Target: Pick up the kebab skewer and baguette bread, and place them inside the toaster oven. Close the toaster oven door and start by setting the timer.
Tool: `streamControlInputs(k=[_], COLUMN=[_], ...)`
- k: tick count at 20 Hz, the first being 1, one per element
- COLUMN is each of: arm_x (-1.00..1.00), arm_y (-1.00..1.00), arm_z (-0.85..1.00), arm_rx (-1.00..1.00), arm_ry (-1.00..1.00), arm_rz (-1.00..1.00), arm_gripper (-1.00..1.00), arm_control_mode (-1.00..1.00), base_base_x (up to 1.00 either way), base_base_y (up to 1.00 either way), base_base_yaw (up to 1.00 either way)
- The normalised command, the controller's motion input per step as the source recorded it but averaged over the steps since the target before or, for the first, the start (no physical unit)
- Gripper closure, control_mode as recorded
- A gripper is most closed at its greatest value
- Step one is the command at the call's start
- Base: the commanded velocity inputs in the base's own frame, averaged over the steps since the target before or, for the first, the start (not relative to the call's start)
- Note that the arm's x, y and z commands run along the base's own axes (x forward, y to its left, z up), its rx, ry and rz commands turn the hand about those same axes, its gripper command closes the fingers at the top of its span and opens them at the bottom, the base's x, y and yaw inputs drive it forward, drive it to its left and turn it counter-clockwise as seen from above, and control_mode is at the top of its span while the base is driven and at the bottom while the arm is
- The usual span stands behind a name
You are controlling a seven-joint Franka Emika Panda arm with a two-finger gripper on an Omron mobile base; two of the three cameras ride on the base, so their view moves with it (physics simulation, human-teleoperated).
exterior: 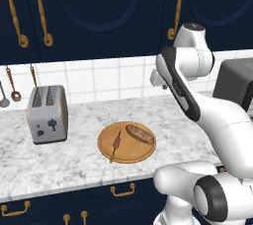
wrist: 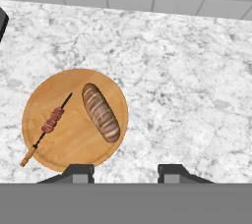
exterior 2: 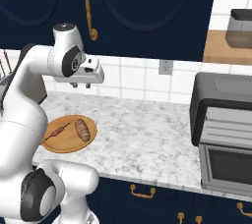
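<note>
Here: golden scored baguette bread (wrist: 101,112) beside thin kebab skewer (wrist: 47,126).

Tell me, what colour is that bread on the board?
Golden-brown baguette bread with paler diagonal stripes; clearest in the hand view.

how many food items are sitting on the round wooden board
2: the kebab skewer lies on the round wooden board's left half in the hand view, and the baguette bread lies beside it on the right half, apart from it. Nothing appears hidden.
</note>
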Motion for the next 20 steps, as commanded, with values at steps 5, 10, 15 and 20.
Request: streamControlInputs(k=[5, 10, 15, 20], arm_x=[0.0, 0.0, 0.0, 0.0], arm_y=[0.0, 0.0, 0.0, 0.0], arm_z=[0.0, 0.0, 0.0, 0.0], arm_rx=[0.0, 0.0, 0.0, 0.0], arm_ry=[0.0, 0.0, 0.0, 0.0], arm_rz=[0.0, 0.0, 0.0, 0.0], arm_gripper=[-1.0, -1.0, -1.0, -1.0], arm_control_mode=[1.0, 1.0, 1.0, 1.0], base_base_x=[0.0, -0.04, -0.01, 0.0], base_base_y=[0.0, -0.06, -0.87, -0.78], base_base_yaw=[0.0, 0.0, -0.04, -0.01])
